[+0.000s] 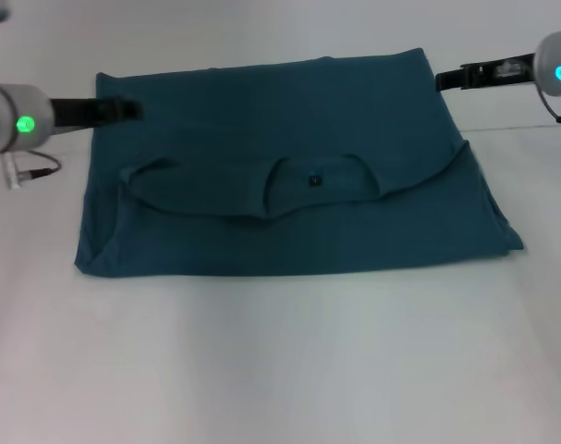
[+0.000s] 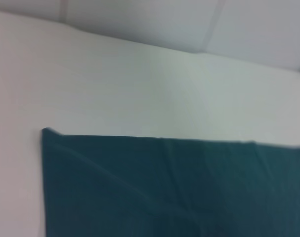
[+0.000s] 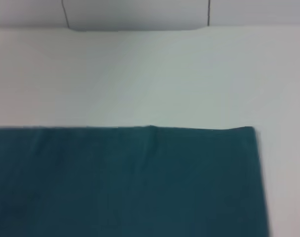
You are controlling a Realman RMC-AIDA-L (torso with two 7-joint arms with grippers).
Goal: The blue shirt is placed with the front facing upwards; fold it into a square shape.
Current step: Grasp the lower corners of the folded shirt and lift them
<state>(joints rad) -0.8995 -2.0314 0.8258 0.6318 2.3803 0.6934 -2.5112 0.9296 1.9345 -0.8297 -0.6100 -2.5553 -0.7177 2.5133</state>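
The blue shirt (image 1: 289,231) lies folded on the white table, a wide teal rectangle. Its collar, with the small black label (image 1: 315,180), and both shoulders are turned down across the middle. No print shows. My left gripper (image 1: 132,109) reaches in from the left, its tip over the shirt's far left corner. On the other side, my right gripper (image 1: 442,80) has its tip just beside the far right corner. In the left wrist view the shirt (image 2: 164,187) shows only its far edge and one corner. The right wrist view shows the shirt (image 3: 130,182) the same way.
The white table (image 1: 280,370) stretches well beyond the shirt in front and on both sides. A thin cable with a plug (image 1: 30,171) is attached to the left arm. Behind the table's far edge stands a pale wall (image 3: 140,12).
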